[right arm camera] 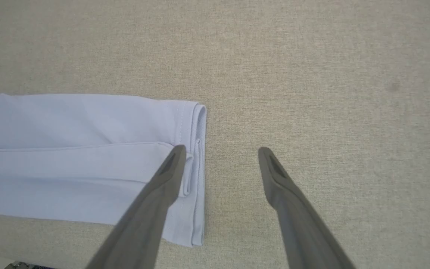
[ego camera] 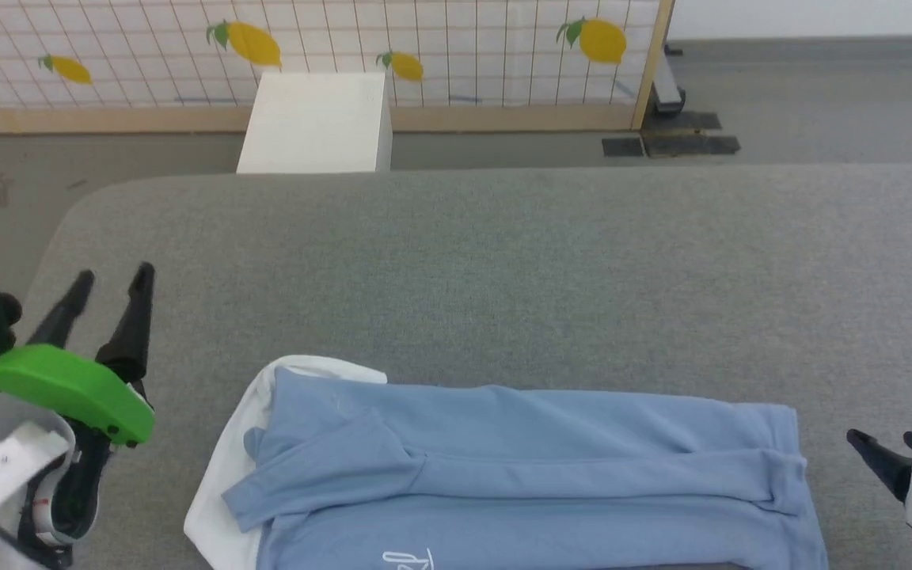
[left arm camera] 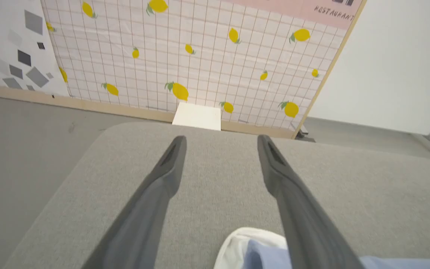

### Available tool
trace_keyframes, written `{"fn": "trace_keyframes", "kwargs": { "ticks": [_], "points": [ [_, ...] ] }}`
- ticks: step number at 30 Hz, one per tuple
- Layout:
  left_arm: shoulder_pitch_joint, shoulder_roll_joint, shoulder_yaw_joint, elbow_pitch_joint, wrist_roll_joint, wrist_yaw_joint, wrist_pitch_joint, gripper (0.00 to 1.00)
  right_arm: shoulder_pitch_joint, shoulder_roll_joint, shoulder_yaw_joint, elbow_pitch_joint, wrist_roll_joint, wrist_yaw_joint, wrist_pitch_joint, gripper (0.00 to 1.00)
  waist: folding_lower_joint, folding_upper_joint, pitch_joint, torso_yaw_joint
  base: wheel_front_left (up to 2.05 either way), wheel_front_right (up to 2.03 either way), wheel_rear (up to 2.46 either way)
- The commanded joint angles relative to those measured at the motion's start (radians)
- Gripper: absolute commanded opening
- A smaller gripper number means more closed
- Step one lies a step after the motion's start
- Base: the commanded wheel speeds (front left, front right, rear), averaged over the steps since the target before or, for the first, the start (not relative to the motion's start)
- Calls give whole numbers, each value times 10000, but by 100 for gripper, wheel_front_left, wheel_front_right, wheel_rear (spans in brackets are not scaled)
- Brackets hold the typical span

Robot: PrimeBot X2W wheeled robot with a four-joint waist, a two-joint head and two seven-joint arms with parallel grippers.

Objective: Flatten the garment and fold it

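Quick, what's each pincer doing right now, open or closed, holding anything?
Left pincer: open, holding nothing.
Right pincer: open, holding nothing.

A light blue long-sleeved hooded sweatshirt lies on the grey fabric-covered worktop (ego camera: 503, 261) at six o'clock, folded into a long band running from nine to three. Its white-lined hood pokes out at the nine o'clock end, and a small white outline logo (ego camera: 408, 560) sits at the bottom edge. The left claw (ego camera: 114, 275) hangs at eight o'clock, dark fingers spread, clear of the cloth. The right claw (ego camera: 880, 435) peeks in at four o'clock, tips apart. At twelve, a white rectangular box (ego camera: 317, 123) stands against a lemon-printed grid panel (ego camera: 464, 47).
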Motion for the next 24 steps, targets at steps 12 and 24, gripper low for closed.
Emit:
{"fn": "trace_keyframes", "kwargs": {
  "ticks": [12,24],
  "points": [
    [-567,-463,-106,1516,1867,-881,-4190,100,-119,-377,1178,999,507,-15,-437,100,1,35,1670,383,0,0,0],
    [-551,-769,155,1993,2124,-1187,-4396,100,-792,-177,2876,1652,1027,-15,-398,100,1,35,1955,482,0,0,0]
  ]
}}
